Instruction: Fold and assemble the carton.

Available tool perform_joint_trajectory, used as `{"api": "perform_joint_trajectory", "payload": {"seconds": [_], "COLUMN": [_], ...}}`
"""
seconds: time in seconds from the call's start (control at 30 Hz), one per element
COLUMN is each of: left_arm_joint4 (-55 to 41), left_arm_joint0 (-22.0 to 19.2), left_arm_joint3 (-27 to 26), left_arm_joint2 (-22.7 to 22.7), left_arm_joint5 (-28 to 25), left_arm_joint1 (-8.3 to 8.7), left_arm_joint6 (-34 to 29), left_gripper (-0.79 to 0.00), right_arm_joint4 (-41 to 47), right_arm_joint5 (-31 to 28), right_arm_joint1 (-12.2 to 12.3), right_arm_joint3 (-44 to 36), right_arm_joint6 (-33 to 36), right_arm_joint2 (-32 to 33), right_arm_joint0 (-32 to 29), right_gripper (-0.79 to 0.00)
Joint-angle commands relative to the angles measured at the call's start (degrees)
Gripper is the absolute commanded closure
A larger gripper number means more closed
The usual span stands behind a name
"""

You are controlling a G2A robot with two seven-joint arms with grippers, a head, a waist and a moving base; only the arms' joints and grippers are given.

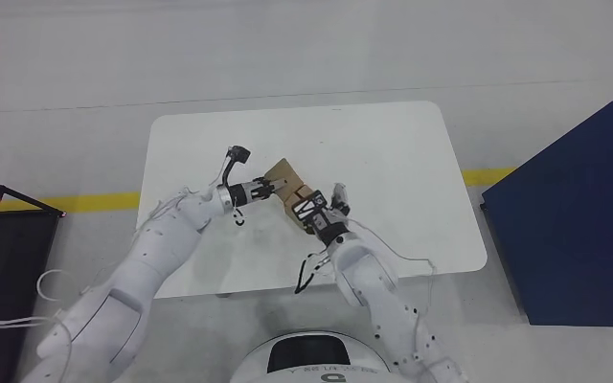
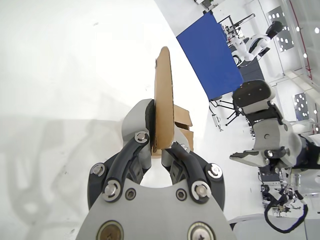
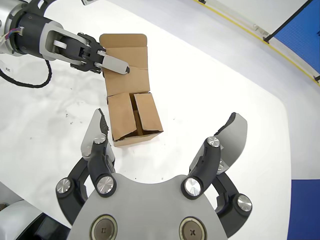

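A brown corrugated carton (image 3: 130,93) is laid on the table (image 1: 402,144), long axis diagonal, lid (image 3: 123,41) pointed away. Its round-cornered lid is clamped by the left gripper (image 2: 162,126); the right gripper (image 3: 167,123) is splayed

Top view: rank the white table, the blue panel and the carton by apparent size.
Largest: white table, by far.
Next: blue panel, though the picture's edge cuts it off.
Smallest: carton.
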Motion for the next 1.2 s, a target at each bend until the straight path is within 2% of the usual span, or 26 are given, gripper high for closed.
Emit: {"api": "perform_joint_trajectory", "payload": {"seconds": [0.0, 0.1, 0.13, 0.17, 0.37, 0.47, 0.53, 0.63, 0.77, 0.97, 1.03, 1.17], "left_arm_joint4": [1.3, 3.3, 3.4, 3.0, 0.1, 0.9, 2.4, 6.2, 11.5, 18.8, 21.7, 24.9], "left_arm_joint0": [0.0, 0.0, 0.2, 0.5, 1.5, 1.6, 1.7, 2.0, 2.9, 4.2, 4.3, 3.1], "left_arm_joint3": [0.1, -0.1, -0.4, -0.6, -1.5, -1.8, -2.1, -3.6, -6.7, -10.9, -11.9, -11.0], "left_arm_joint2": [-0.3, -0.7, -0.9, -1.2, -2.8, -3.4, -4.0, -4.8, -5.9, -6.2, -5.7, -5.0], "left_arm_joint5": [-1.2, -2.9, -3.7, -4.8, -7.6, -7.0, -6.6, -6.9, -8.2, -8.8, -8.9, -10.0], "left_arm_joint1": [0.01, 0.17, 0.23, 0.28, 0.73, 1.01, 1.2, 1.51, 1.77, 1.59, 1.43, 1.0], "left_arm_joint6": [1.8, 3.3, 3.8, 4.4, 3.2, 3.1, 4.3, 7.4, 12.7, 18.5, 19.4, 19.7], "left_gripper": [0.0, -0.015, -0.332, -0.779, -0.785, -0.785, -0.785, -0.785, -0.785, -0.785, -0.785, -0.785], "right_arm_joint4": [1.1, 3.6, 4.4, 5.2, 8.7, 11.1, 11.1, 9.7, 8.4, 9.5, 9.9, 10.3], "right_arm_joint5": [0.0, 0.0, 0.2, 0.3, -1.6, -9.5, -12.2, -7.8, -3.5, -1.1, -0.7, -0.8], "right_arm_joint1": [-0.1, -0.2, -0.3, -0.3, 0.1, 0.9, 1.5, 1.7, 1.4, 0.4, 0.0, 0.1], "right_arm_joint3": [1.2, 2.6, 3.0, 3.3, 4.9, 4.9, 4.8, 5.6, 8.8, 15.8, 17.9, 19.8], "right_arm_joint6": [-0.2, -1.5, -2.0, -2.5, -5.7, -6.9, -6.5, -5.3, -3.8, -3.7, -4.1, -6.9], "right_arm_joint2": [-0.2, 0.0, 0.3, 0.6, 2.6, 4.5, 6.6, 8.2, 7.2, 3.4, 2.4, 2.4], "right_arm_joint0": [0.7, 1.3, 1.5, 1.6, 1.1, 0.0, -0.7, -0.9, 1.2, 6.4, 7.9, 7.7], "right_gripper": [-0.717, -0.72, -0.723, -0.723, -0.711, -0.696, -0.711, -0.693, -0.668, -0.603, -0.56, -0.545]}}
